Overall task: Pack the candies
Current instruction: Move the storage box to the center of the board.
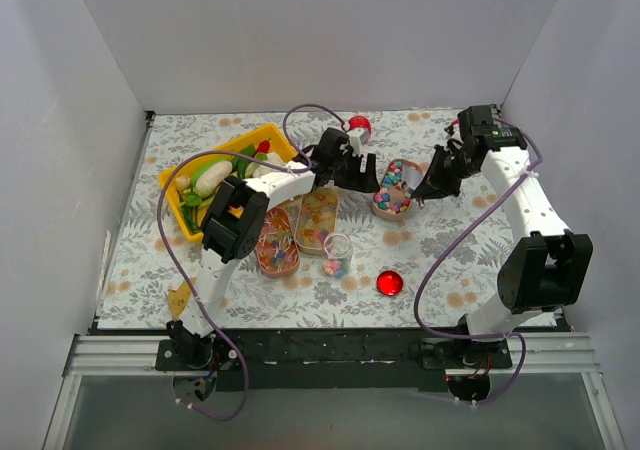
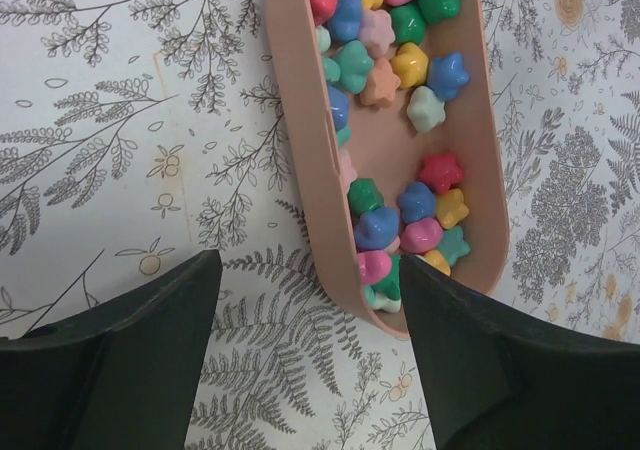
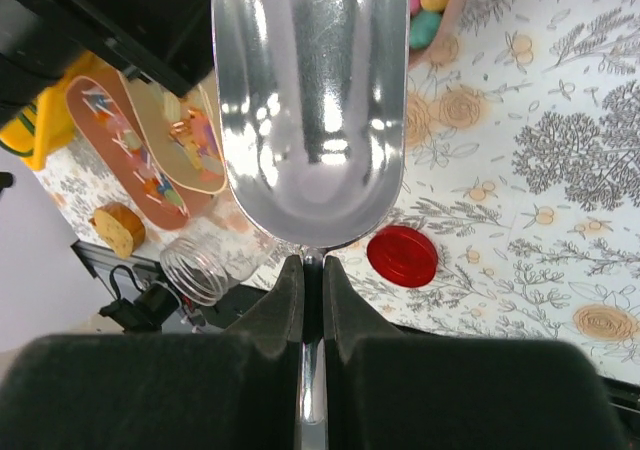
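Small star-shaped candies (image 2: pixel 400 60) in several colours fill a pink oval tray (image 2: pixel 300 120), which also shows in the top view (image 1: pixel 393 188). My left gripper (image 2: pixel 310 310) is open and empty. It hovers just left of the tray, and its right finger (image 2: pixel 500 360) overlaps the rim. My right gripper (image 3: pixel 312 270) is shut on the handle of a shiny metal scoop (image 3: pixel 310 100), whose bowl is empty. It is just right of the tray in the top view (image 1: pixel 430 182). A clear jar (image 1: pixel 337 253) with a few candies stands nearer the front.
Two more oval trays of small sweets (image 1: pixel 278 240) (image 1: pixel 318 220) lie left of the jar. A red lid (image 1: pixel 389 283) lies on the cloth in front. A yellow tray of toy vegetables (image 1: pixel 225 175) is at the back left. A red-topped object (image 1: pixel 358 125) stands at the back.
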{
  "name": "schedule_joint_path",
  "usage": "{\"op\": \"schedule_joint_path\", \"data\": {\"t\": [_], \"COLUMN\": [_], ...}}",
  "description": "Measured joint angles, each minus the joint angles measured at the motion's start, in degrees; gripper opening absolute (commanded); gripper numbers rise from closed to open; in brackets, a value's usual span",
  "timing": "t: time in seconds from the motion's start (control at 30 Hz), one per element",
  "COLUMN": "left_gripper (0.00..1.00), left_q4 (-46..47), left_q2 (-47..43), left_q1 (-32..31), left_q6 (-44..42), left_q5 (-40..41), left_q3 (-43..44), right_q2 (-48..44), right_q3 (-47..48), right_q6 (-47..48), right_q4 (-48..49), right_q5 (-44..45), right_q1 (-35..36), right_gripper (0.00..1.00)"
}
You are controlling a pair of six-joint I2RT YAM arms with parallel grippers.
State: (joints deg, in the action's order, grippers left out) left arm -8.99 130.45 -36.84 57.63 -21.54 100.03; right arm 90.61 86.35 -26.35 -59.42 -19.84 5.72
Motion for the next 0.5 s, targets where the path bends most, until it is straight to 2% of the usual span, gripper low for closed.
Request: {"op": "schedule_joint_path", "data": {"t": [0.33,0.5], "left_gripper": [0.59,0.48], "left_q4": [0.2,-1.49], "left_q2": [3.13,7.34], "left_q1": [-1.66,-3.3], "left_q6": [-2.62,-5.05], "left_q5": [1.73,6.14], "left_q3": [6.95,12.17], "right_q2": [-3.78,-6.27], "right_q3": [-10.64,-12.74], "right_q6": [0.02,0.0], "right_q4": [1.29,1.6], "right_q5": [-0.46,-0.46], "right_q1": [0.04,0.04], "right_gripper": [0.01,0.01]}}
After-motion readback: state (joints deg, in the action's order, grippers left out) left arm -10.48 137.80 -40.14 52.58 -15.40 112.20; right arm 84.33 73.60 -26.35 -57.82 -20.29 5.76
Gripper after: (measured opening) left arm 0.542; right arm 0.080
